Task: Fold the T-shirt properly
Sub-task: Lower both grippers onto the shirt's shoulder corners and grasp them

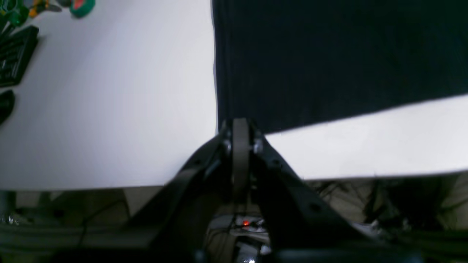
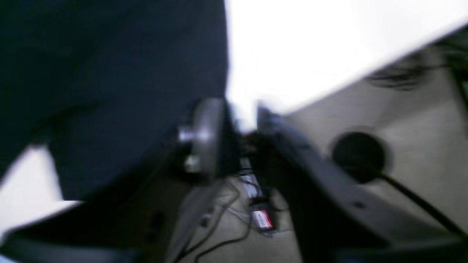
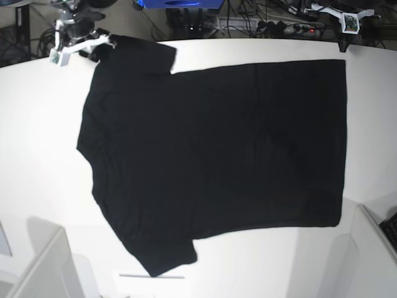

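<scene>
T-shirt spread flat plain-side up on table, no fold made yet; left gripper pinched narrow at hem corner, right gripper parted beside sleeve, holding nothing.

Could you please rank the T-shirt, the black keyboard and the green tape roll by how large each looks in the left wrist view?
1. T-shirt, by far the largest.
2. Black keyboard, partly cut off at the edge.
3. Green tape roll, smallest, though also cropped and farther away.

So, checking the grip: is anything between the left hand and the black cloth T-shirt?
Nothing: left wrist view shows the left hand right at the T-shirt's corner.
</scene>
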Controlling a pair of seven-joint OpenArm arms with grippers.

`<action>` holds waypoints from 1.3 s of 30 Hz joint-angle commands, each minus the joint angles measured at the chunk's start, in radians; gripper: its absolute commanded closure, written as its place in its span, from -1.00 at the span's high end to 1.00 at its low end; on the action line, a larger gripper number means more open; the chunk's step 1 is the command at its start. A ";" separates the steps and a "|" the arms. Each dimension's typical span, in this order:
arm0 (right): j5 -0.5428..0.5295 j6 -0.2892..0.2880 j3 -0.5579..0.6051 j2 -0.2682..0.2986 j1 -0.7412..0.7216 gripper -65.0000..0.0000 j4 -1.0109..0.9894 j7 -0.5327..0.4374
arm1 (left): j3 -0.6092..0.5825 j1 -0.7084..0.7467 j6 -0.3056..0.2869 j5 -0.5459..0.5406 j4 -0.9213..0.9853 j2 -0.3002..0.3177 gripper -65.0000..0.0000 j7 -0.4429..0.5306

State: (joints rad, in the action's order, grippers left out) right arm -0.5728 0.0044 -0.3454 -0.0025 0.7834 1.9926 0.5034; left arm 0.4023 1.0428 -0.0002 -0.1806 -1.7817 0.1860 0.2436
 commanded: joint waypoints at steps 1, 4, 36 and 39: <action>-0.056 -0.001 -0.007 0.023 0.003 -0.22 0.018 0.002 | 0.005 0.015 0.006 -0.052 -0.010 0.004 -0.61 0.023; -0.230 -0.001 -0.007 0.105 -0.020 -0.14 0.004 0.022 | 0.011 0.014 -0.013 -0.195 -0.010 0.033 -0.07 0.021; -0.369 0.001 0.093 0.206 -0.129 -0.62 -0.275 0.131 | 0.172 -0.161 -0.266 -0.483 0.105 0.002 0.38 -0.316; -0.369 0.001 0.095 0.217 -0.130 -1.00 -0.275 0.133 | 0.172 -0.163 -0.266 -0.485 0.107 0.000 0.38 -0.316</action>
State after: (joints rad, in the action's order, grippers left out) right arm -0.9688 -0.0223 -0.2493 0.2100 0.6407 1.7191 0.6151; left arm 0.5667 0.8673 -0.2626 -0.6567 -1.6638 0.1776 -0.0948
